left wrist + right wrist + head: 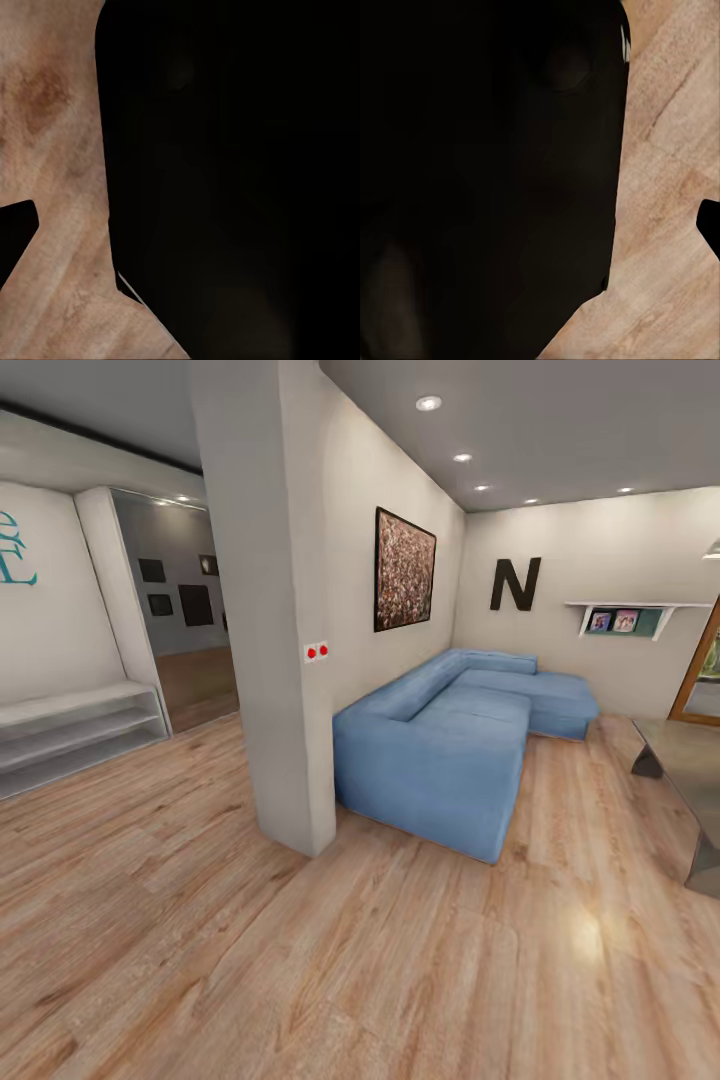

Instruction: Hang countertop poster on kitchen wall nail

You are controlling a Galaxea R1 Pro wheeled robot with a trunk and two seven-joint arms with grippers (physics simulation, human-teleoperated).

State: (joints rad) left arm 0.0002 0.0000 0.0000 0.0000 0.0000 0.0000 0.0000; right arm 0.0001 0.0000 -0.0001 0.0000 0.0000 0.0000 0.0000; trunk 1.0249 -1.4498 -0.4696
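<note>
The poster, the kitchen countertop and the wall nails are out of view. I am in a living room with a blue sofa, not the kitchen. In the left wrist view a large black mass (225, 180) hangs over pale wood floor (52, 150), and a small black tip (15, 232) pokes in at the edge. The right wrist view has a similar black mass (487, 180) over the floor (667, 225), with a dark tip (711, 225) at its edge. From these shapes I cannot tell whether either gripper is open or shut.
A thick off-white pillar (285, 660) stands straight ahead, with the blue L-shaped sofa (450, 740) behind it to the right. A brown speckled canvas (404, 568) hangs above the sofa. There is a low white shelf (80, 730) at the left, a doorway (190, 630) beyond it, and a grey table (690, 760) at the right edge.
</note>
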